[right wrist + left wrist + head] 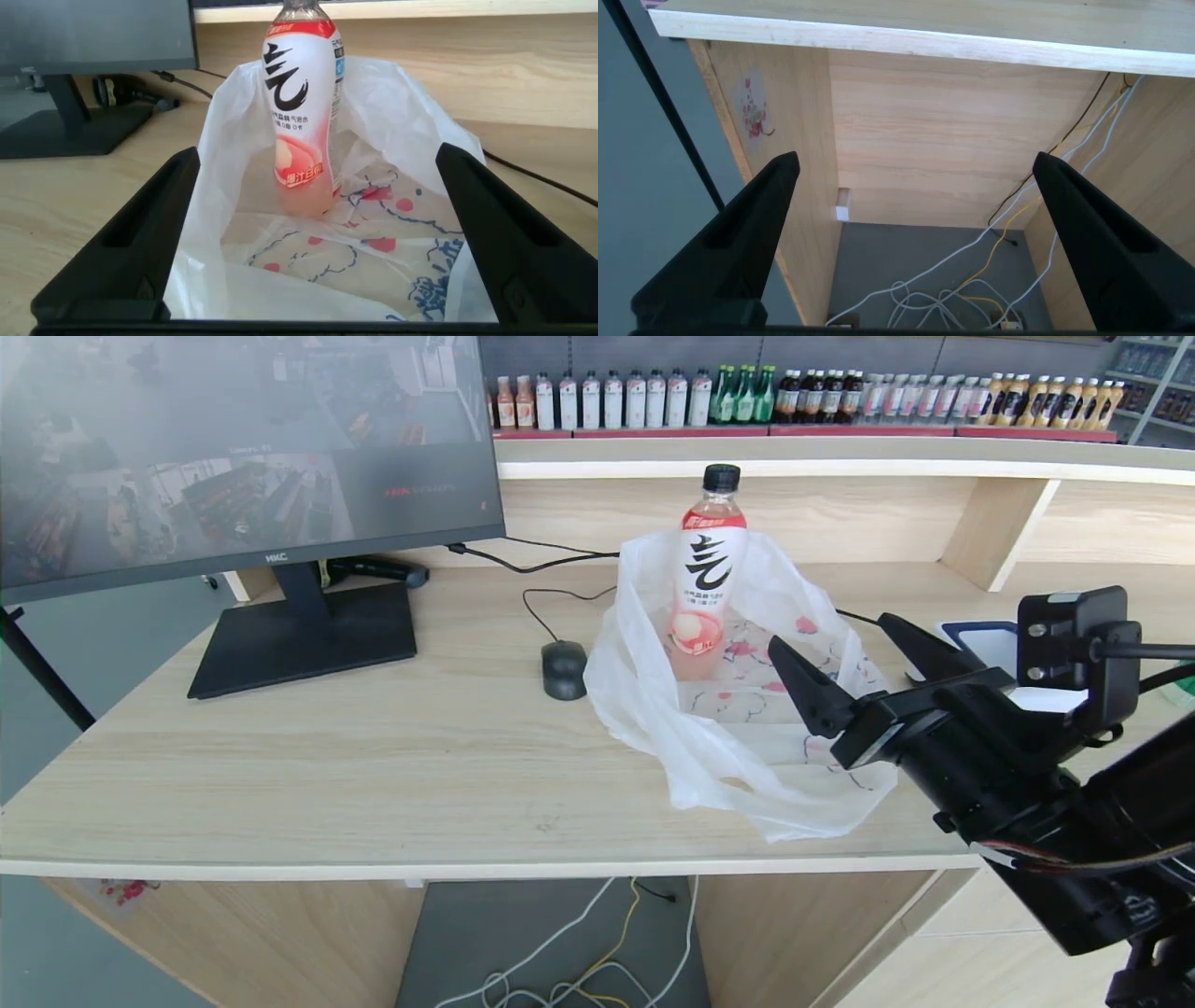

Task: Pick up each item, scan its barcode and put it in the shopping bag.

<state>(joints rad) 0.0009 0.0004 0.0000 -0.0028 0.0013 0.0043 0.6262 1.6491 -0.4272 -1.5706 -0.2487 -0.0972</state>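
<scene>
Bottle: you had the pink drink bottle (709, 569) standing upright inside the white shopping bag (747, 756) on the counter (373, 756).
Right gripper: your right gripper (831, 635) hovered at the bag's near side, fingers spread wide, empty.
Left gripper: your left gripper (915, 163) hung below the counter edge, spread wide, empty.

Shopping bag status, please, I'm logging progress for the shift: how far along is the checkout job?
Done: the bottle stands upright inside the white shopping bag on the counter. In hand: nothing; the right gripper is open, facing the bag, and the left gripper is open below the counter edge. Left: I can't tell whether the bottle was scanned.
</scene>
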